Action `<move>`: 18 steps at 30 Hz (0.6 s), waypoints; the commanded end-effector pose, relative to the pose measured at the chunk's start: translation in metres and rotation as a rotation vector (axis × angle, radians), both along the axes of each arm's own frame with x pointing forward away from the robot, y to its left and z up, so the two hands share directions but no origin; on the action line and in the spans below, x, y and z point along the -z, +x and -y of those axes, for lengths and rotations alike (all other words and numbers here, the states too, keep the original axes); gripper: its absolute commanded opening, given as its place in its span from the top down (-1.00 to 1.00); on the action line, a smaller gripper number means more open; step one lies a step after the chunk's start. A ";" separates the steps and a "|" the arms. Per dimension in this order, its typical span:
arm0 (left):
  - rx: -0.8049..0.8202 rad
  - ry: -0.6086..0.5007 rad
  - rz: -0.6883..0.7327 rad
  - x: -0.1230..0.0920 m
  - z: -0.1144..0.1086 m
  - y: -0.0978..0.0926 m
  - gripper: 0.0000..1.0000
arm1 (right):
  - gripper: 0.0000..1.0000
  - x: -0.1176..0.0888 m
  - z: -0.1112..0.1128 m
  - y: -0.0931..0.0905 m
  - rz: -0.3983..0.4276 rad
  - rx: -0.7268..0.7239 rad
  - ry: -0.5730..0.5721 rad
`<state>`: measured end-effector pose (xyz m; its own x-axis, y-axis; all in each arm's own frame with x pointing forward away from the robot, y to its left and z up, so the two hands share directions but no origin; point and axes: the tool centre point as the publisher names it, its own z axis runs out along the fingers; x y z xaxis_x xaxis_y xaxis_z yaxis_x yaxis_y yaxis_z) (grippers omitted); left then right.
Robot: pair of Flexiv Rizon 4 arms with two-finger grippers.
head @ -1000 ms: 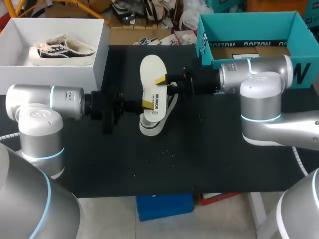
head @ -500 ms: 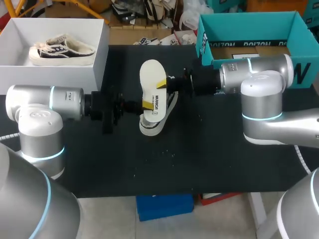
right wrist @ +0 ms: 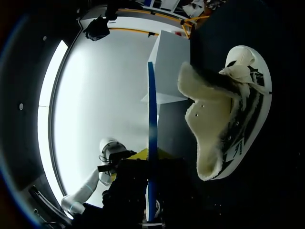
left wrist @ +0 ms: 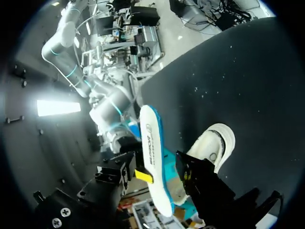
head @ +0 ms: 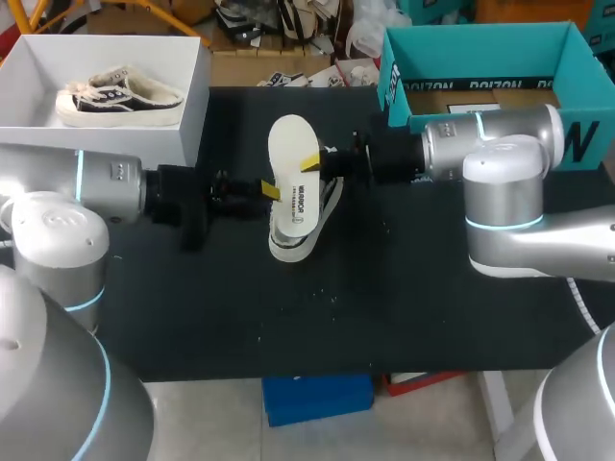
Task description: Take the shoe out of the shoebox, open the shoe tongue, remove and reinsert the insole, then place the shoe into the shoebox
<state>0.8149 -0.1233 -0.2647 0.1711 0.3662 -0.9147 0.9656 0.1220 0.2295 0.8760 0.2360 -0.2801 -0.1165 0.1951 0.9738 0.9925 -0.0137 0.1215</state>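
Fingers of my right gripper (head: 315,159) were clamped on the insole (head: 291,154), one from each face, holding it roughly flat over the middle of the black table (head: 384,307). From my right wrist the insole ran as a thin blue line straight out between those fingers. My left gripper (left wrist: 161,177) stood around the same insole nearer to me. Its yellow fingertip (left wrist: 143,175) lay against the white face, and the other finger looked to be just off the blue underside, so that pair was not gripping. The shoe (head: 306,230) lay on the table right under the insole, its fleecy lining turned toward my right gripper. A second shoe (head: 120,96) sat inside the white shoebox (head: 195,106) at the far left corner, and the teal shoebox (head: 480,27) stood at the far right behind my right arm
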 end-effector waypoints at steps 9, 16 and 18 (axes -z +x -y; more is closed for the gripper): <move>-0.185 0.593 -0.055 -0.065 -0.014 -0.042 -1.00 | 1.00 0.000 -0.001 0.000 0.000 0.003 -0.001; -0.185 0.593 -0.055 -0.065 -0.014 -0.042 -1.00 | 1.00 0.000 -0.001 0.000 0.000 0.003 -0.001; -0.185 0.593 -0.055 -0.065 -0.014 -0.042 -1.00 | 1.00 0.000 -0.001 0.000 0.000 0.003 -0.001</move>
